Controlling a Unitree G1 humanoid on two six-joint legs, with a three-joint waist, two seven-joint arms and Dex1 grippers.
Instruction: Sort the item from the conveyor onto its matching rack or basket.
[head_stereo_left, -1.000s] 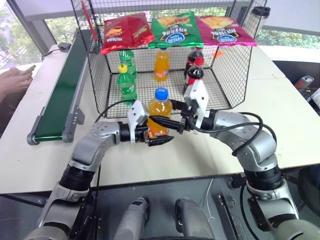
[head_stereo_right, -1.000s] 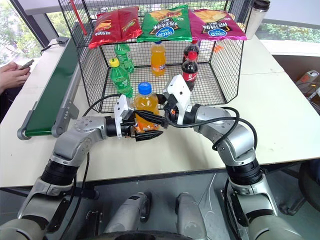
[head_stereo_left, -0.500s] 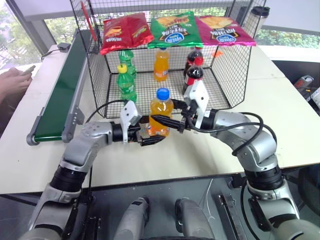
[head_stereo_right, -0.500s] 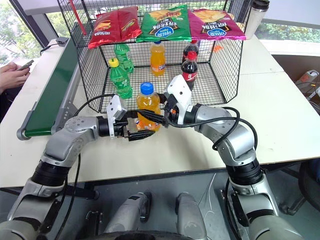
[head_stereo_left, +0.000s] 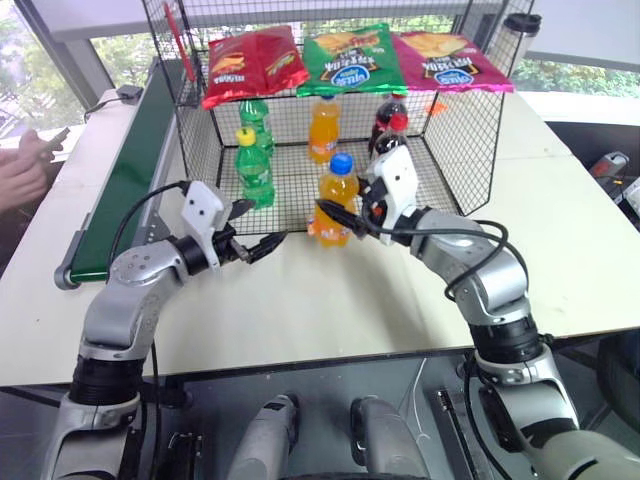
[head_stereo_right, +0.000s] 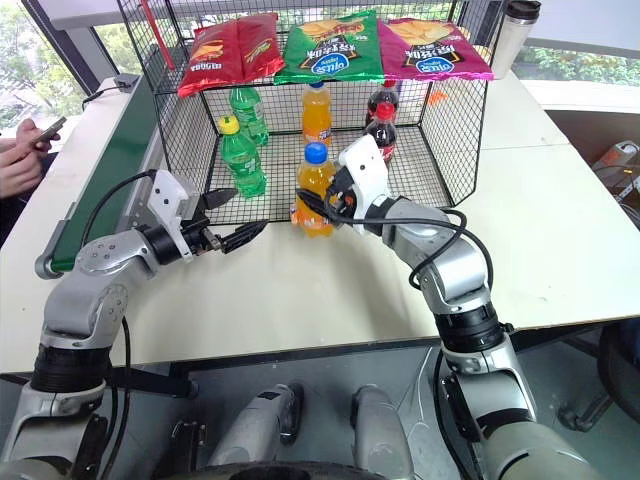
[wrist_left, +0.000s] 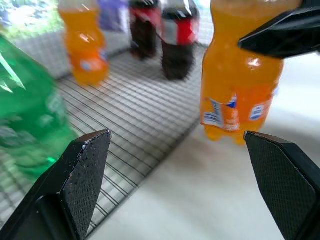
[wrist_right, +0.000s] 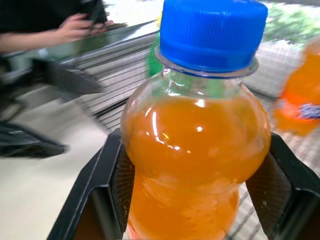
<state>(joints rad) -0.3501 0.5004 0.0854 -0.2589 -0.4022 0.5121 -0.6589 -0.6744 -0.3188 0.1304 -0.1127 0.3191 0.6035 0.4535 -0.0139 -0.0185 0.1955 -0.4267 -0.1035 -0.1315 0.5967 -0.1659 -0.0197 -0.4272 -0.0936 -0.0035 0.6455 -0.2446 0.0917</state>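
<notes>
The item, a small orange soda bottle (head_stereo_left: 337, 203) with a blue cap, is upright in my right gripper (head_stereo_left: 334, 214), which is shut on its body just below the shoulder. It hangs at the open front edge of the black wire cage (head_stereo_left: 470, 130), low over the table. The right wrist view shows the bottle (wrist_right: 195, 140) close up between both fingers (wrist_right: 112, 180). My left gripper (head_stereo_left: 258, 225) is open and holds nothing, to the left of the bottle and clear of it, near the cage's front left corner. The green conveyor (head_stereo_left: 125, 185) runs along the left.
Inside the cage stand two green bottles (head_stereo_left: 253, 165), an orange bottle (head_stereo_left: 321, 128) and two cola bottles (head_stereo_left: 388, 125). Three chip bags (head_stereo_left: 350, 57) lie on its top. A person's hand (head_stereo_left: 20, 170) rests at the far left. A travel mug (head_stereo_left: 520, 30) stands back right.
My left gripper has drawn away from the bottle to the left. My right gripper has carried the bottle forward to the cage's front edge.
</notes>
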